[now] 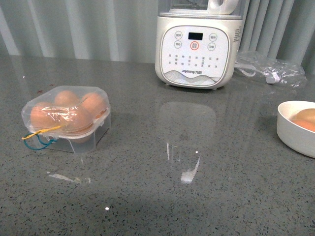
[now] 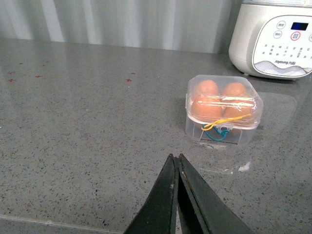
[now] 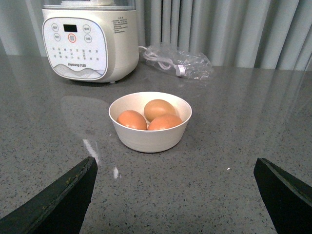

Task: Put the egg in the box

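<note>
left gripper (image 2: 176,163) clenched, empty | box (image 2: 223,109) lidded, ahead, apart | right gripper (image 3: 175,195) released

kitchen, stone counter (image 1: 147,206), Joyoung cooker (image 1: 195,46)

A speckled grey stone table (image 1: 147,196) with a glossy top fills the foreground, catching bright glints of overhead light. Along its far edge hangs a pale grey-white pleated curtain (image 1: 88,29), running the full width behind it.
</note>
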